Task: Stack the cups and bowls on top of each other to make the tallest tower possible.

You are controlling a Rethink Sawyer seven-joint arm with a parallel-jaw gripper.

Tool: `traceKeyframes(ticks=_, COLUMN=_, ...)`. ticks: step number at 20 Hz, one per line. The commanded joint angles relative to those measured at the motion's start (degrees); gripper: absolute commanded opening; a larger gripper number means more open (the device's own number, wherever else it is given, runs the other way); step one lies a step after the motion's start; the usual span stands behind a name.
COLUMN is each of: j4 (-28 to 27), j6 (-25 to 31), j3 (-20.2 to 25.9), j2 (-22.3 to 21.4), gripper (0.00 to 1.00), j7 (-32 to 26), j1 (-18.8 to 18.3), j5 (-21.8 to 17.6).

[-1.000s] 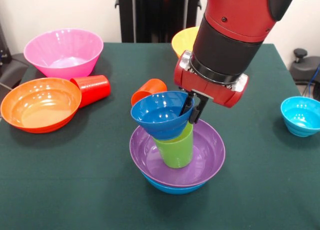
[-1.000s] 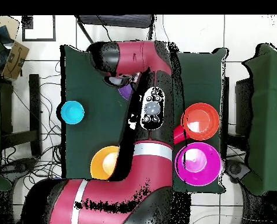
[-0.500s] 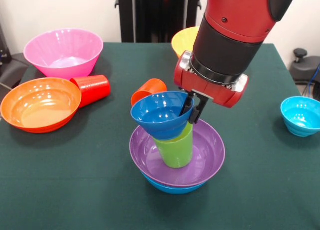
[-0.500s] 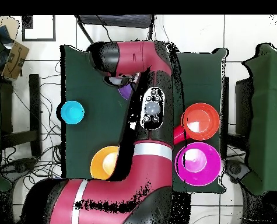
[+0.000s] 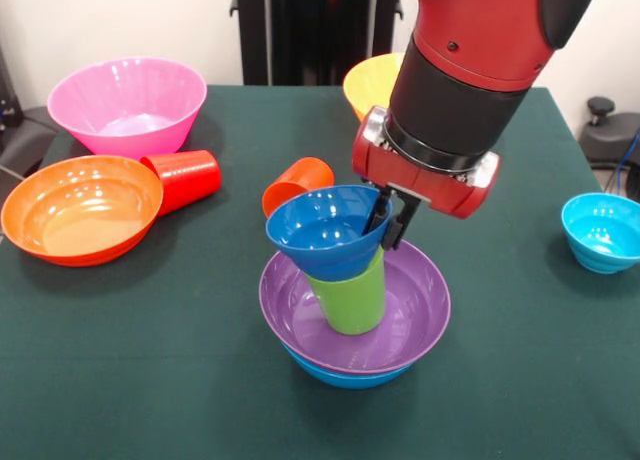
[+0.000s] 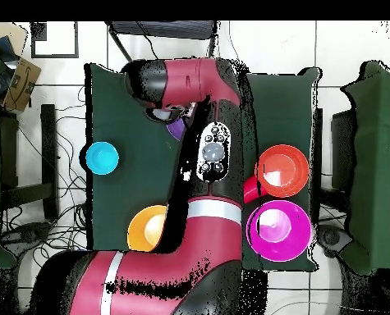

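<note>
Gripping the right rim of the small dark blue bowl (image 5: 327,230), the tool (image 5: 388,218) has one black finger inside the bowl and one outside. That bowl sits tipped on the green cup (image 5: 349,294). The green cup stands in the purple bowl (image 5: 355,307), and the purple bowl rests in a blue bowl (image 5: 345,373) under it. This pile is the tower, near the front middle of the desk (image 5: 520,380).

An orange cup (image 5: 295,183) lies on its side just behind the tower. On the left, a red cup (image 5: 184,178) lies on its side, touching the big orange bowl (image 5: 80,209). The pink bowl (image 5: 127,104) sits behind them. A yellow bowl (image 5: 372,82) peeks out behind the arm. The little cyan bowl (image 5: 602,231) sits far off on the right.

The desk has a dark green cloth. Behind it is a pale wall and a black stand. From above, the red arm covers most of the tower, and the floor has white tiles.

Since a second ago, the dark blue bowl and the tool have moved a tiny bit to the right. Everything else has stayed put.
</note>
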Motion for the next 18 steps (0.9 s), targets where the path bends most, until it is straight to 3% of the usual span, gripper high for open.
traceKeyframes(ticks=1, j4=1.9, j6=0.0, j3=7.2, j2=0.0, gripper=0.0, j7=-13.4, j1=0.2, j5=-2.3)
traceKeyframes(ticks=15, j4=-0.9, j6=1.4, j3=6.6, j2=1.4, gripper=0.0, j7=-11.4, j1=1.4, j5=-3.3)
traceKeyframes(ticks=16, j4=-0.9, j6=1.3, j3=6.6, j2=1.5, gripper=1.0, j7=-11.6, j1=1.4, j5=-3.3)
traceKeyframes(ticks=18, j4=-0.9, j6=1.1, j3=6.5, j2=1.5, gripper=1.0, j7=-11.8, j1=1.4, j5=-3.5)
